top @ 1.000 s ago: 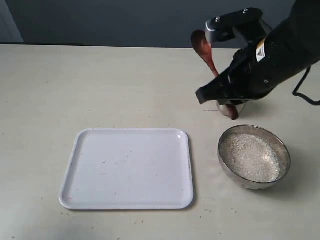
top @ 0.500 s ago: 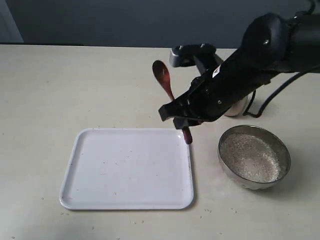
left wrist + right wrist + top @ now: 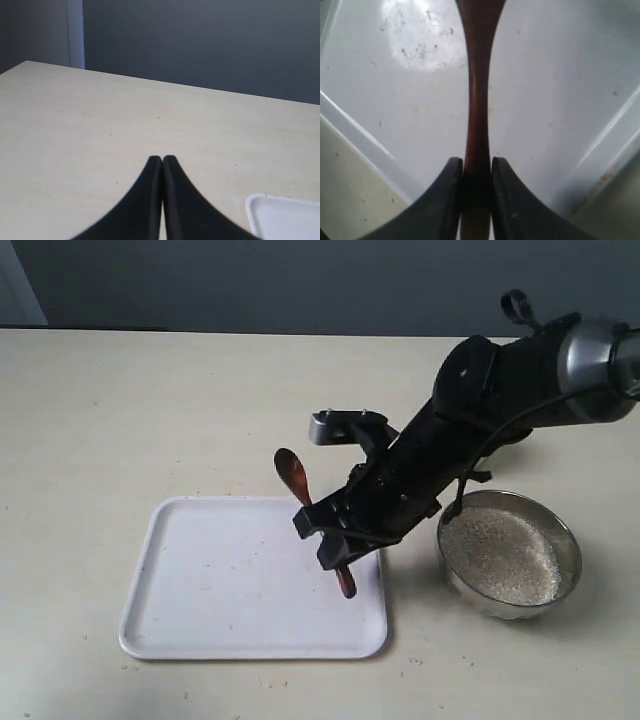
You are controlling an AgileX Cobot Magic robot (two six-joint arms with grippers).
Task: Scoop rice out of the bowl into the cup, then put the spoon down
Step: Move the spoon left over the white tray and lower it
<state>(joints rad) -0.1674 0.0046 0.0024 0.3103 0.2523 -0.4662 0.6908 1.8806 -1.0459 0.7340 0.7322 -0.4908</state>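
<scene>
1. Your right claw [image 3: 335, 538] is closed partway on the spoon [image 3: 292, 476] and pinches the handle low down, close to its end.
2. The spoon stands tilted. Its oval head rises above the claw and the handle tip pokes out below it.
3. Directly under the claw lies the white tray [image 3: 200, 580]. You cannot tell whether the handle tip touches it.
4. The bowl [image 3: 567, 540] holding the rice [image 3: 500, 558] sits on the counter [image 3: 150, 410] near the claw, on the arm's side and off the tray.
5. Your left claw [image 3: 162, 161] is pressed fully together and grips nothing. It hangs over bare counter, with a corner of the tray near it.
</scene>
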